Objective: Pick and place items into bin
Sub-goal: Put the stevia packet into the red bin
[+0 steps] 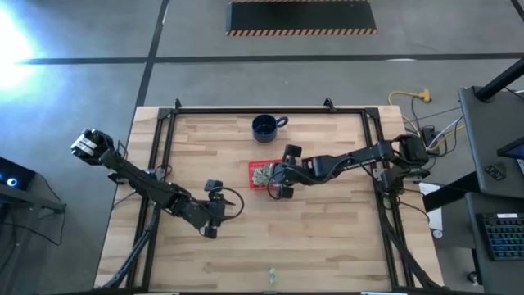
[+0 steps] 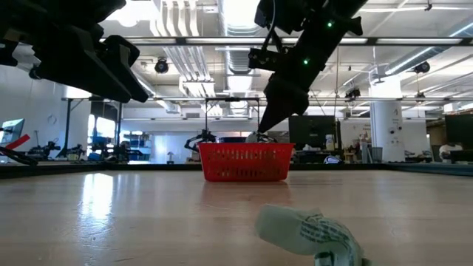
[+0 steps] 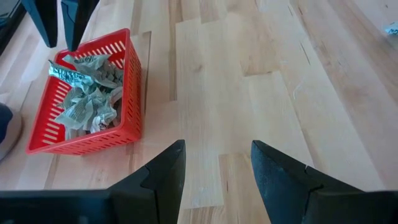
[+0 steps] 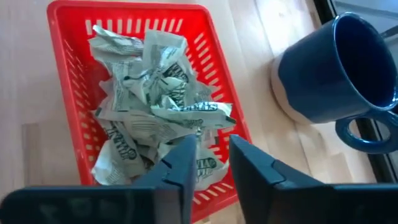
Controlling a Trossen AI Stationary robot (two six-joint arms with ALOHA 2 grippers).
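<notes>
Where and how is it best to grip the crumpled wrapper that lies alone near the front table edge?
Probably from straight above, pinching the wrapper across its narrow raised middle: it lies flat and elongated on the bare table, with free room on every side.

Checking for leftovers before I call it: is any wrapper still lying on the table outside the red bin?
Yes, one crumpled wrapper lies on the bare table, well short of the red bin.
</notes>
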